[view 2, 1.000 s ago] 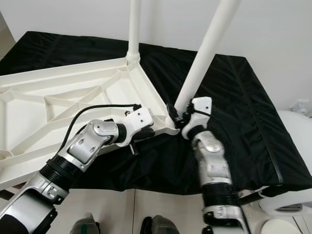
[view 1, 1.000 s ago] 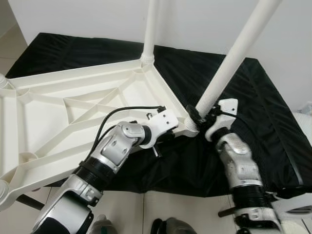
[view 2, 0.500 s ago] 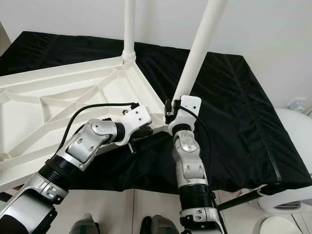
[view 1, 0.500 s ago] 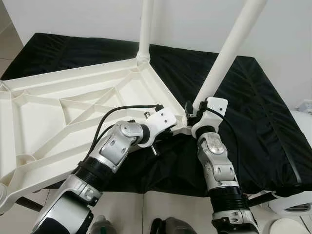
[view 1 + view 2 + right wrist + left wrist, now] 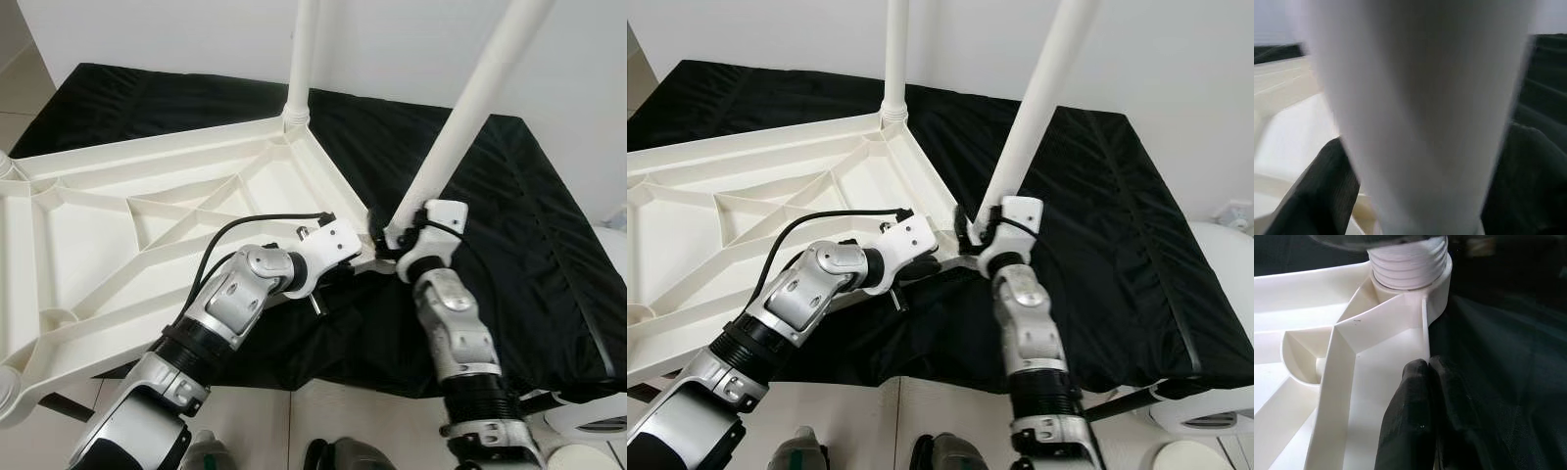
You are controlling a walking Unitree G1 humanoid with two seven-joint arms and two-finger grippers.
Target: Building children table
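Left tool [image 5: 1422,396] pinches tabletop [image 5: 118,225] rim; right tool [image 5: 392,238] clasps leg [image 5: 460,117]

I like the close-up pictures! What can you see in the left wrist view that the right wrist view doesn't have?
Left wrist view: the left claw pinching the tabletop's edge rib, and the screw threads where the leg goes in. Right wrist view: the smooth white leg up close, blurry, with the right claw's fingers on both sides. Both: white tabletop and black cloth.
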